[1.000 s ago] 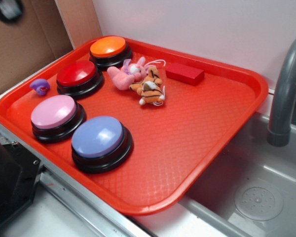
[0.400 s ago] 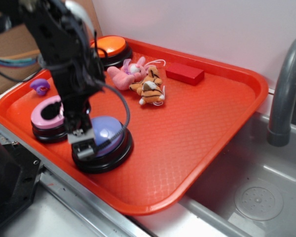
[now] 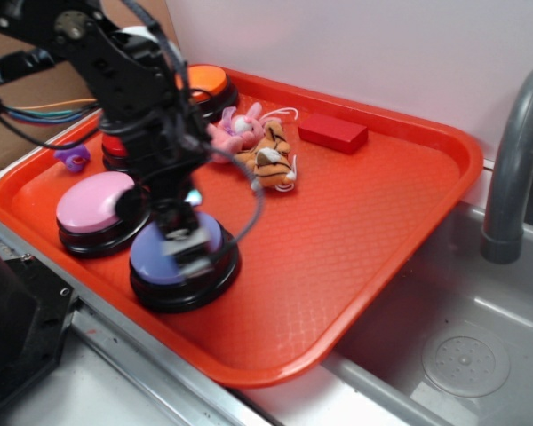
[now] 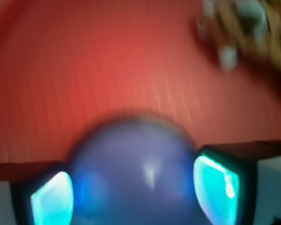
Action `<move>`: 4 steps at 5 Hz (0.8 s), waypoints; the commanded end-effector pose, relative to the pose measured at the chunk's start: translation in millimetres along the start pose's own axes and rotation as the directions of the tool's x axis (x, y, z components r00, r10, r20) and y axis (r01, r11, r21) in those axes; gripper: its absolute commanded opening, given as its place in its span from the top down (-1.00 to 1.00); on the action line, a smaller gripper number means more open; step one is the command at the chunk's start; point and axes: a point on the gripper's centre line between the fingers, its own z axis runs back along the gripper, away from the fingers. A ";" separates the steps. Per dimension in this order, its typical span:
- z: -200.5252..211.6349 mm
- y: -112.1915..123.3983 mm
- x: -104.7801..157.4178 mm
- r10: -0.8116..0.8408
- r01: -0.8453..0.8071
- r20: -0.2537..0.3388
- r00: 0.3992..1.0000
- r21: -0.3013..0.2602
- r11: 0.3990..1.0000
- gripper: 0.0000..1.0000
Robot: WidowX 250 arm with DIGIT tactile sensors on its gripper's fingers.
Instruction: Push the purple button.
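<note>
since 0.4 s ago: gripper [image 3: 185,247] came down, still over the purple button [image 3: 151,257], blurred with motion. fingers [image 4: 215,183] set wide, dome [image 4: 136,173] just below and between them; contact impossible to tell. red tray [image 3: 355,231] holding, beyond the fingers: pink, red [image 3: 114,146] and orange [image 3: 209,80] buttons, plush bunny [image 3: 235,129], plush tiger [image 3: 268,160], red block [image 3: 332,132], small purple figure [image 3: 71,158].
</note>
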 end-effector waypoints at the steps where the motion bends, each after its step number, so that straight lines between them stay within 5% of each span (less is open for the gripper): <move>1: 64.1 4.0 9.1 0.010 -0.007 -0.092 0.996 0.026 1.000 -1.00; 4: 116.9 11.6 -4.1 0.102 -0.100 -0.104 0.989 0.028 0.995 -1.00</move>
